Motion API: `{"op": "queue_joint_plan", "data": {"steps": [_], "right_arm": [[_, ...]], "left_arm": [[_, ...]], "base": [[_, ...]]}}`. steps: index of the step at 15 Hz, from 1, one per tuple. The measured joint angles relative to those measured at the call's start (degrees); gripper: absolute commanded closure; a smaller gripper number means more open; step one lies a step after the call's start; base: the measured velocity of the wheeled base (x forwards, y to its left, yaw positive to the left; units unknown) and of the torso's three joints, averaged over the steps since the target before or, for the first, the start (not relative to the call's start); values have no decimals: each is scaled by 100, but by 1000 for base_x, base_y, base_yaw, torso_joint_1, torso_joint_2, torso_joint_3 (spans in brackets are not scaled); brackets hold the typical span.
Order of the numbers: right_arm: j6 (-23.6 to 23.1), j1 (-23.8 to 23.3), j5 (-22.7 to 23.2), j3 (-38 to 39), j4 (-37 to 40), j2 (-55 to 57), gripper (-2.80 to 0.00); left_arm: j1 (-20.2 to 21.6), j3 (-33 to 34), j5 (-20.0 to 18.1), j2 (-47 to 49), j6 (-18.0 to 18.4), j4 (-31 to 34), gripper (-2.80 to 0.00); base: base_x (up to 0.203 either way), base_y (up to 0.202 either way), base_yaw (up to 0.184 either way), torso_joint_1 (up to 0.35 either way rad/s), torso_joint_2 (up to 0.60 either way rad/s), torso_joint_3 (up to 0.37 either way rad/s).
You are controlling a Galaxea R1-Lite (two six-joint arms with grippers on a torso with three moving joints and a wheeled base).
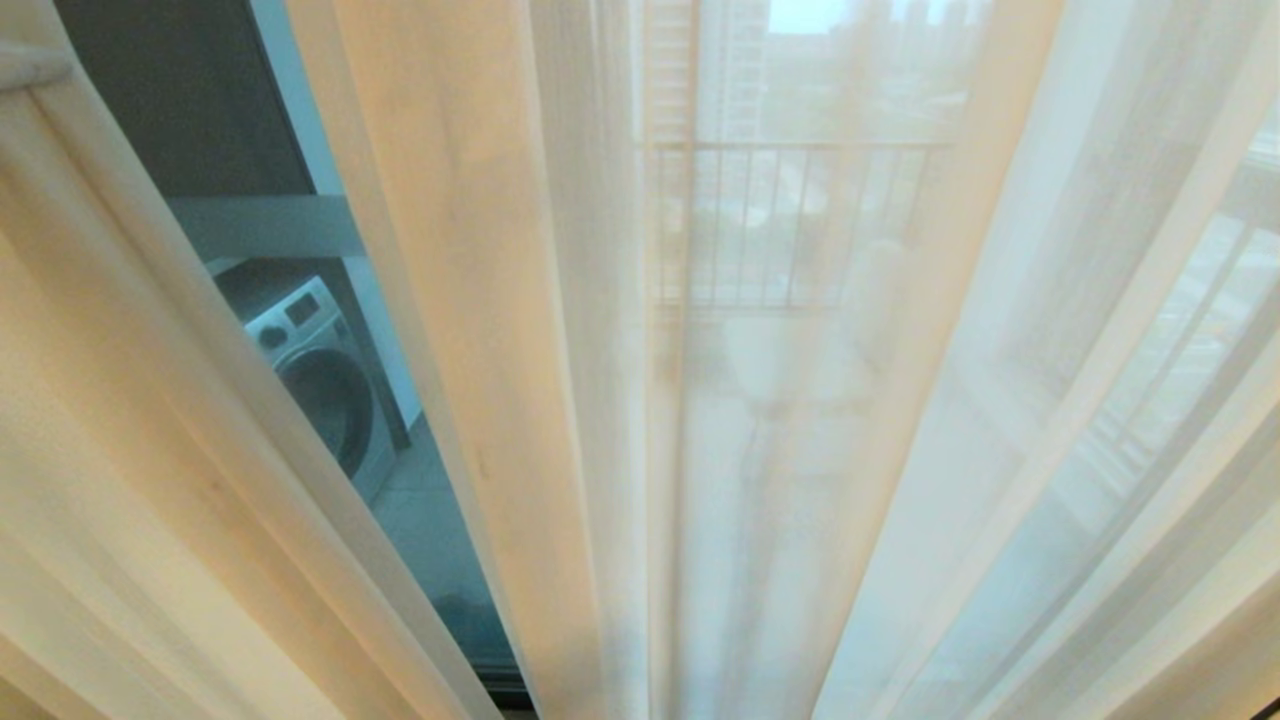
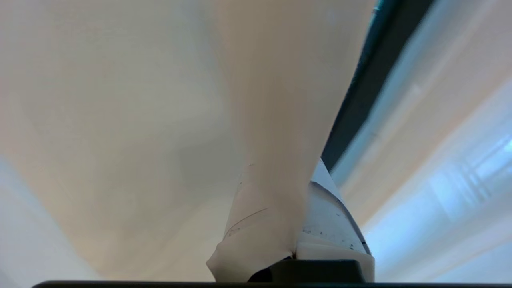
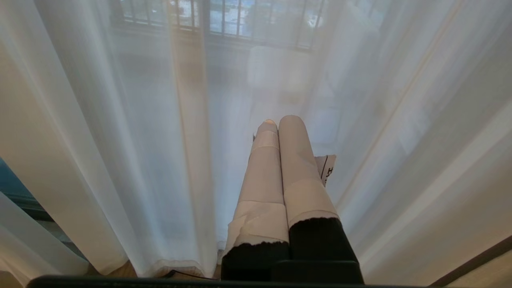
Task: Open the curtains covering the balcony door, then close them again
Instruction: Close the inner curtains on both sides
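In the head view, the floor-length pleated cream and sheer white curtains (image 1: 560, 400) are hanging close in front of the camera and filling nearly the whole picture, with a narrow gap standing open on the left between two cream folds. Through that gap the glass of the balcony door (image 1: 440, 540) is showing, and behind it a white front-loading washing machine (image 1: 320, 380) is sitting on the balcony floor. Through the thin sheer layer at the centre and right, a thin-barred balcony railing (image 1: 790, 220) and pale tall buildings are showing faintly; only the tip of the left gripper is appearing here, at the upper left edge. In the left wrist view, the left gripper (image 2: 296, 240) is clamping its white tape-wrapped fingers (image 2: 332, 224) together on a fold of the heavy cream layer, which is rising out of the grip and spreading across the picture, while a dark metal door frame bar (image 2: 360, 104) is running beside it. In the right wrist view, the right gripper (image 3: 280, 124) is holding its two tape-wrapped fingers (image 3: 296, 160) pressed tightly together with nothing between them, pointing at the sheer layer just ahead, with the railing showing dimly through it.
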Motion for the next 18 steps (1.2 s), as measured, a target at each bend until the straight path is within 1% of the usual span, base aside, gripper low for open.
{"op": "queue_joint_plan", "data": {"steps": [6, 8, 10, 13, 15, 16, 18], "right_arm": [[4, 0, -2, 0, -2, 0, 0], [2, 5, -2, 0, 0, 0, 0], [1, 2, -2, 0, -2, 0, 0], [2, 2, -1, 0, 0, 0, 0], [1, 1, -2, 0, -2, 0, 0], [2, 2, -1, 0, 0, 0, 0], [6, 2, -2, 0, -1, 0, 0]], "left_arm": [[-23, -102, 6, -67, -10, -117, 0], [-174, -269, 4, -65, -15, -149, 0], [-438, -503, 11, -36, -17, -159, 0], [-1128, -962, 25, 104, -16, -159, 0], [-1756, -1325, 134, 281, -15, -161, 0], [-2107, -1483, 247, 383, -13, -160, 0], [-2960, -1914, 613, 701, -11, -156, 0]], "base": [[0, 0, 0, 0, 0, 0], [0, 0, 0, 0, 0, 0], [0, 0, 0, 0, 0, 0], [0, 0, 0, 0, 0, 0], [0, 0, 0, 0, 0, 0], [0, 0, 0, 0, 0, 0], [0, 0, 0, 0, 0, 0]]}}
